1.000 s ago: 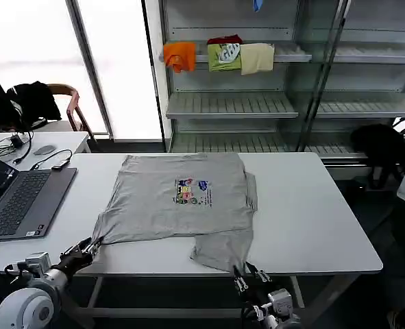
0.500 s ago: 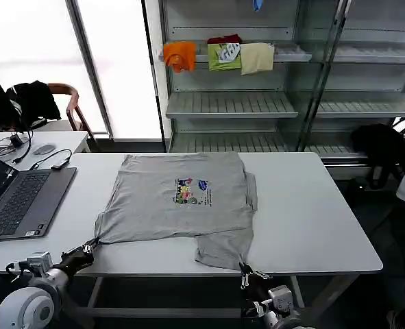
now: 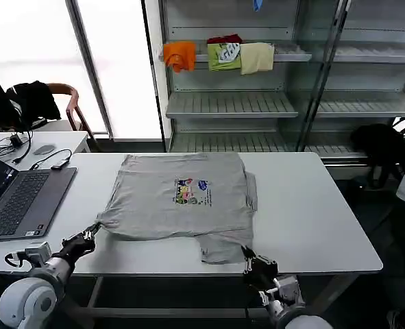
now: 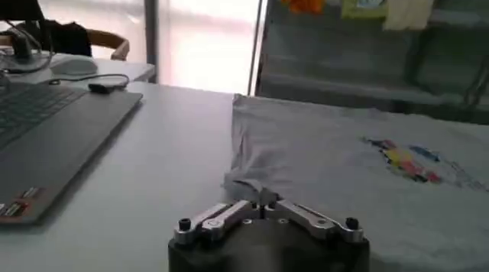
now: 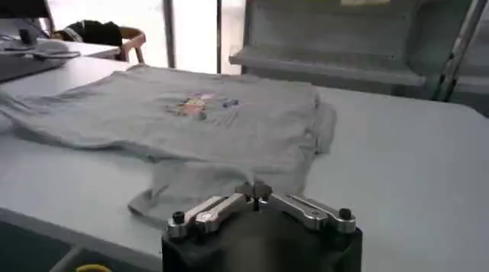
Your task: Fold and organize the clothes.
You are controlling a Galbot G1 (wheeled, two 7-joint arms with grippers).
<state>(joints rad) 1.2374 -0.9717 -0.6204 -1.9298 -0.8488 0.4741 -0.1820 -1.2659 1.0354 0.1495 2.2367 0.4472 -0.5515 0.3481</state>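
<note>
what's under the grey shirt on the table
The white table lies under the grey shirt. A folded layer sticks out at its near edge; anything else beneath is covered.

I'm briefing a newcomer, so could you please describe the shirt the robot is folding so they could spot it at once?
On the white table, right of the laptop, lies one light grey short-sleeved shirt. The left gripper and right gripper pinch its near corners. A small multicoloured chest print distinguishes it from the bright clothes on the shelf.

Bare table (image 3: 312,212) lies open right of the grey shirt (image 3: 181,199); a laptop (image 3: 20,199) blocks its left side.
</note>
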